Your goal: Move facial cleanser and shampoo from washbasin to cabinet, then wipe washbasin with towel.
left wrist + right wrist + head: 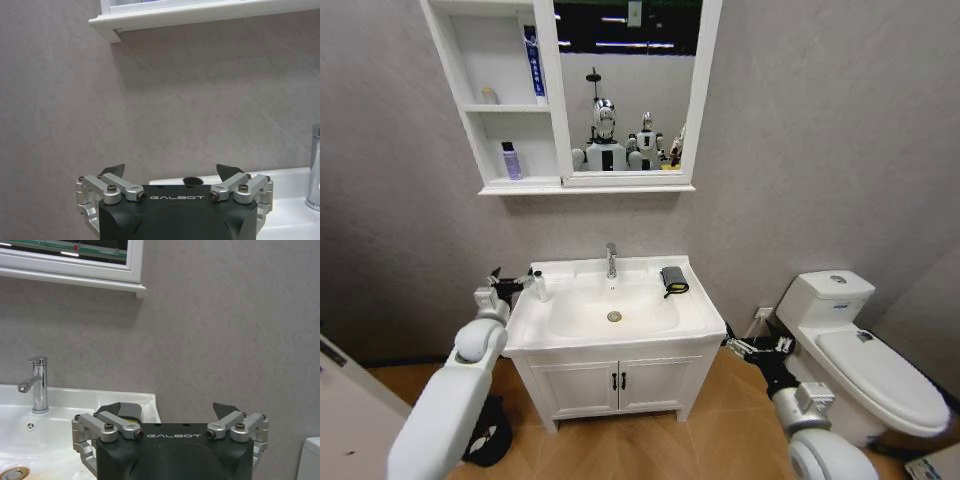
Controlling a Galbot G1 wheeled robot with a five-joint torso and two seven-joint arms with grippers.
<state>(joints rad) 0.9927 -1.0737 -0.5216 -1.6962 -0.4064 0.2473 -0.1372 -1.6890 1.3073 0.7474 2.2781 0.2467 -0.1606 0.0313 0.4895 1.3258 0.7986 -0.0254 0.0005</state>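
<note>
Washbasin (695, 310) bears towel (673, 280); cabinet (468, 108) above.

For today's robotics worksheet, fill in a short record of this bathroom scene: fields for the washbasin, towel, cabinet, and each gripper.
washbasin: white, tap at the back, drain in the bowl
towel: dark, folded, on the rim's back right corner
cabinet: left of the mirror; blue-white tube in the middle compartment, purple bottle in the bottom one
left gripper: open, at the basin's left edge by a small white bottle
right gripper: open, low, right of the vanity
</note>
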